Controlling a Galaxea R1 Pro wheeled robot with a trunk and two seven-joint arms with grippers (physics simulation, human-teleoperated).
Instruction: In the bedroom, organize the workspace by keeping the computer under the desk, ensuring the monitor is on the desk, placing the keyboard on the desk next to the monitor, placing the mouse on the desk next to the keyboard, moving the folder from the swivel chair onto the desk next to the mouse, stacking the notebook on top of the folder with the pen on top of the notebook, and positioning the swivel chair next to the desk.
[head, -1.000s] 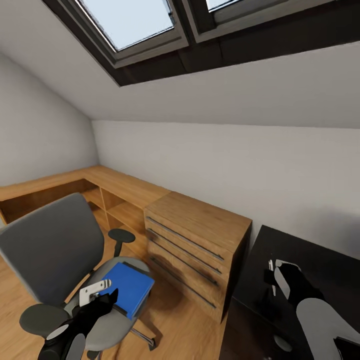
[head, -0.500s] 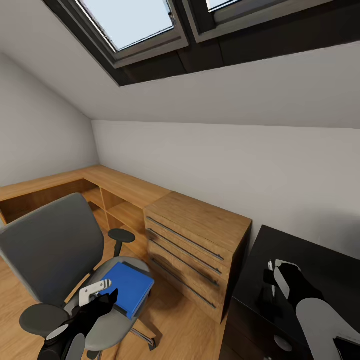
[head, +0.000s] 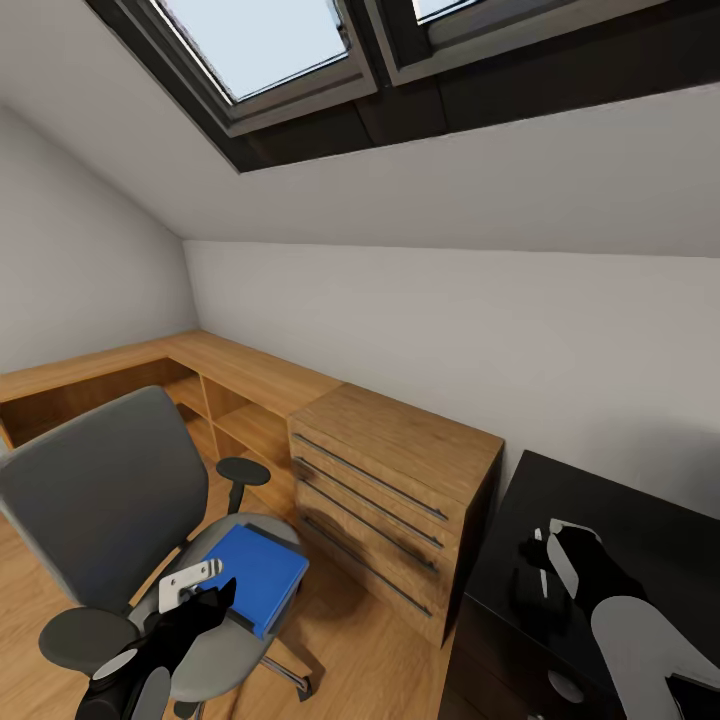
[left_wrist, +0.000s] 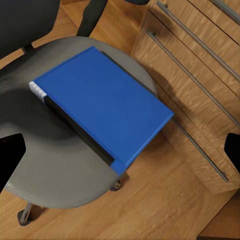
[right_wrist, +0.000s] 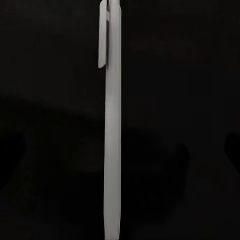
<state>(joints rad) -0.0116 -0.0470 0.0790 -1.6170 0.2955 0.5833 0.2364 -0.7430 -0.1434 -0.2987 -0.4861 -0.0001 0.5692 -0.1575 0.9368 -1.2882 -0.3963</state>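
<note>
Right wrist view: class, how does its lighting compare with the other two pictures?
Right wrist view: very dark, a pale pen against a near-black surface. Left wrist view: evenly lit, the blue folder casting a soft shadow on the chair seat. Head view: bright under the skylight, edges looking stretched.

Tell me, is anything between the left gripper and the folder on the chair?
Nothing visible. The left gripper hovers above the folder, which lies flat and bare on the chair seat. In the left wrist view the folder sits uncovered between the open fingers, with nothing on top.
</note>
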